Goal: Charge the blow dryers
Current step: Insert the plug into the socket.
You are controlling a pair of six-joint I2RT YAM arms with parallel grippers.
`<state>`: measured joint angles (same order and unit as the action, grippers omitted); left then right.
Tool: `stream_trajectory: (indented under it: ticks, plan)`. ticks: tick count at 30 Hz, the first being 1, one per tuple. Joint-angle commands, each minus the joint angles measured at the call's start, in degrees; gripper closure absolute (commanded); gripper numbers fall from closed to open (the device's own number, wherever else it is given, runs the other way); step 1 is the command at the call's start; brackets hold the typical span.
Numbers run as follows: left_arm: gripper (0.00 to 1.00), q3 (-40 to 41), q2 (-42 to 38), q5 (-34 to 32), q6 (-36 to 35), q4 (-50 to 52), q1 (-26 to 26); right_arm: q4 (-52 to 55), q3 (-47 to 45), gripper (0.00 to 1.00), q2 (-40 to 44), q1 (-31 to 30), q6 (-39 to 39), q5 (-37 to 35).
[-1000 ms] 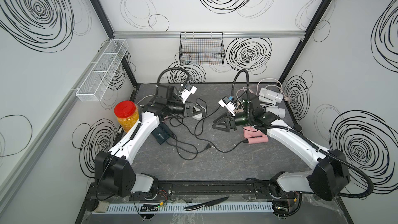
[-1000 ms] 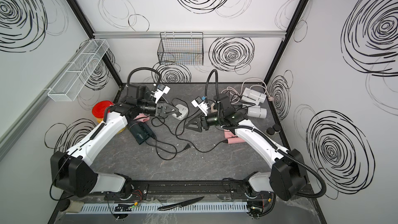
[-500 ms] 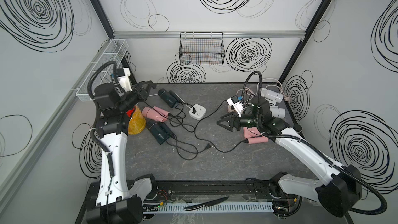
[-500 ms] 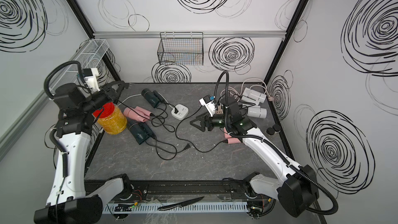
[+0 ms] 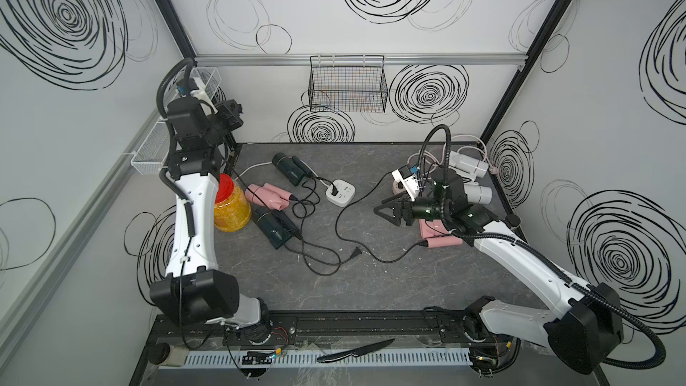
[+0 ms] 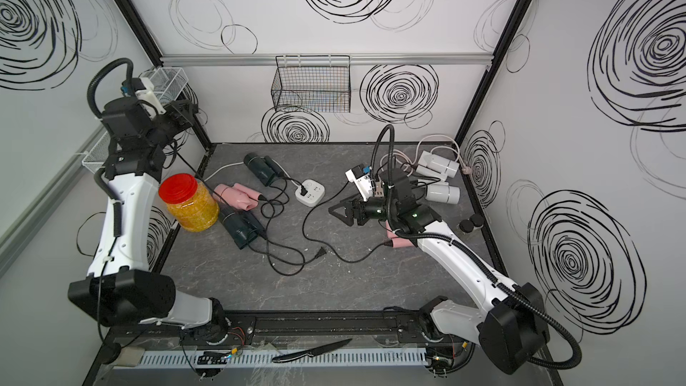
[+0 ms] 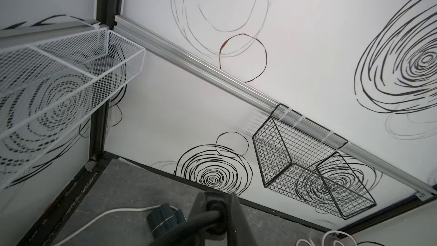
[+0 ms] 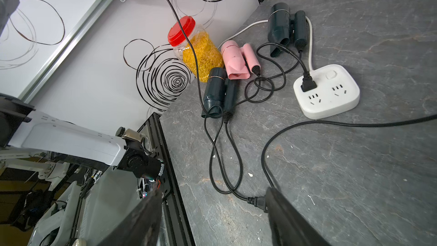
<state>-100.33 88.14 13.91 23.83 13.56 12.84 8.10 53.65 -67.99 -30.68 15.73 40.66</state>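
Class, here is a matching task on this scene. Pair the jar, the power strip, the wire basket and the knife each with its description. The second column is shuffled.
Column one
1. jar
2. power strip
3. wire basket
4. knife

Column two
a. hanging up
b. lying flat at the front
c. upright, red lid
d. white, one black plug in it

Pairs: 1-c, 2-d, 3-a, 4-b

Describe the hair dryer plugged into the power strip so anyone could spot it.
On the grey stone tabletop, look beyond the red-lidded jar of yellow grains. Pick the dark teal folded hair dryer nearest the back wall: unlike the pink dryer and other teal dryer, its black cord plugs into the white square power strip.
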Motion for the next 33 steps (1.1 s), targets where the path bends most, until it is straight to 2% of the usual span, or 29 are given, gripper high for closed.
stream_trajectory:
  ticks: [1,5,8,10,12,17,23,28,33]
  plan:
    - [0.94,-7.9,5.9,-7.6,-5.9,-1.5,-4.4,-1.5,-0.4,0.30,0.0,-0.3,0.3,-2.3]
    - [0.93,-22.8,17.2,-13.0,-14.9,5.2,-10.8,-1.7,-0.9,0.32,0.2,-0.6,0.5,-3.6]
    - [0.93,-34.2,25.4,-13.8,-17.6,12.4,-14.1,-1.8,-1.5,0.33,0.5,-0.8,0.5,-4.1]
    - [0.93,-36.2,27.7,-14.3,-18.4,14.3,-16.4,-1.8,-2.0,0.33,0.6,-0.9,0.6,-4.5]
    - [0.93,-33.2,27.5,-14.8,-19.3,13.6,-19.0,-2.0,-2.6,0.33,0.6,-1.0,0.7,-5.2]
    - [0.93,-19.5,24.5,-16.6,-21.8,8.5,-25.6,-2.4,-3.7,0.34,0.7,-1.0,1.2,-5.8]
    - [0.94,-8.7,24.6,-17.4,-24.5,6.8,-31.7,-1.1,-3.8,0.35,1.1,-0.9,1.4,-7.2]
    - [0.94,-0.8,23.2,-15.2,-23.2,4.8,-34.8,-1.1,-4.6,0.35,1.8,-0.9,1.5,-7.9]
    - [0.94,6.5,22.3,-16.3,-21.7,1.5,-37.6,-1.8,-4.9,0.36,1.8,-0.8,2.0,-8.3]
